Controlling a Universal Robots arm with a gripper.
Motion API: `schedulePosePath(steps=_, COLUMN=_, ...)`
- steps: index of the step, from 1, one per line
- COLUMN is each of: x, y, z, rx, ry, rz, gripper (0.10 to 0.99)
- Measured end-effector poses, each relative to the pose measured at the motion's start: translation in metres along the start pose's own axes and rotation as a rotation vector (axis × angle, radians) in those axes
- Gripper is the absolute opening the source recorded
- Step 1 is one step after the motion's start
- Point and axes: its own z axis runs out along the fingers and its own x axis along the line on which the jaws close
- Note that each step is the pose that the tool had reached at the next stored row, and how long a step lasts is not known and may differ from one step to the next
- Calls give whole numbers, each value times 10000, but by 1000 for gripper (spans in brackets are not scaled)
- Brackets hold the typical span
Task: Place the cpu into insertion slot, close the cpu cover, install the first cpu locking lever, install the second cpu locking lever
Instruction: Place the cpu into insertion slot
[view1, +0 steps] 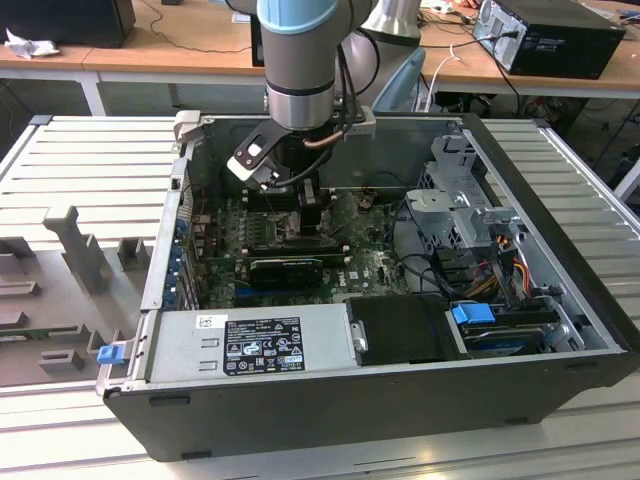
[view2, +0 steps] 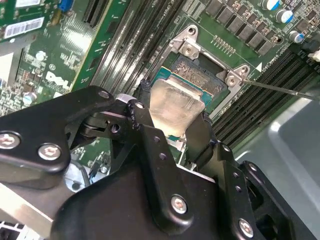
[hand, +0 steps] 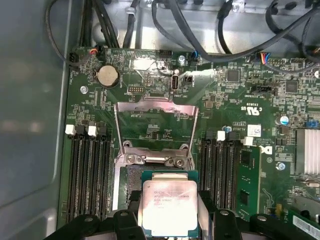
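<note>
Arm: the robot arm (view1: 298, 60) reaches down into the open computer case (view1: 330, 405), over the green circuit board (hand: 225, 100).
Gripper: the gripper (view2: 172, 116) is clamped on the cpu (view2: 177, 102); the black fingers (view2: 145, 127) press against two opposite edges, leaving the metal top bare.
Cpu position: it sits directly over the insertion slot (view2: 202, 75), roughly square to it. It cannot be told whether it already rests on the contacts or hangs just above them.
Slot: part of the dark contact field is uncovered beyond the chip's far edge, inside the silvery rim.
Cover: the cpu cover (hand: 155, 106) is swung back and open, with board visible through its window.
Lever: a thin metal rod, probably a locking lever (view2: 280, 88), stands free beside the slot and is not latched.
Neighbours: memory slots (hand: 90, 175) flank the slot on both sides.
Handling (judgement): the chip is light, stiff and flat. The smooth metal top is likely slippery, and the underside and slot contacts are fragile. The side edges are the right place to hold it, keeping it level and using no downward force.
</note>
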Motion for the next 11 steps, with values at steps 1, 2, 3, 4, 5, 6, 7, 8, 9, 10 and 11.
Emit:
schedulePosePath(steps=1, x=6, y=-12, z=18, rx=-1, ry=-6, rz=64, gripper=525)
schedulePosePath(steps=2, x=10, y=-24, z=29, rx=-2, ry=-8, rz=82, gripper=525)
schedulePosePath(steps=3, x=18, y=-37, z=42, rx=0, ry=-9, rz=83, gripper=525)
schedulePosePath(steps=4, x=30, y=-39, z=52, rx=0, ry=-9, rz=83, gripper=525)
schedulePosePath(steps=5, x=44, y=-40, z=64, rx=-1, ry=-9, rz=84, gripper=525)
schedulePosePath(steps=6, x=57, y=-40, z=74, rx=-2, ry=-7, rz=86, gripper=525)
schedulePosePath(steps=7, x=71, y=-40, z=84, rx=-1, ry=-9, rz=97, gripper=525)
schedulePosePath(steps=8, x=82, y=-41, z=100, rx=-4, ry=-10, rz=163, gripper=525)
schedulePosePath(steps=9, x=86, y=-42, z=109, rx=-4, ry=-17, rz=223, gripper=525)
schedulePosePath(steps=10, x=92, y=-42, z=119, rx=-3, ry=-23, rz=281, gripper=525)
schedulePosePath(steps=11, x=101, y=-43, z=130, rx=-3, ry=-26, rz=307, gripper=525)
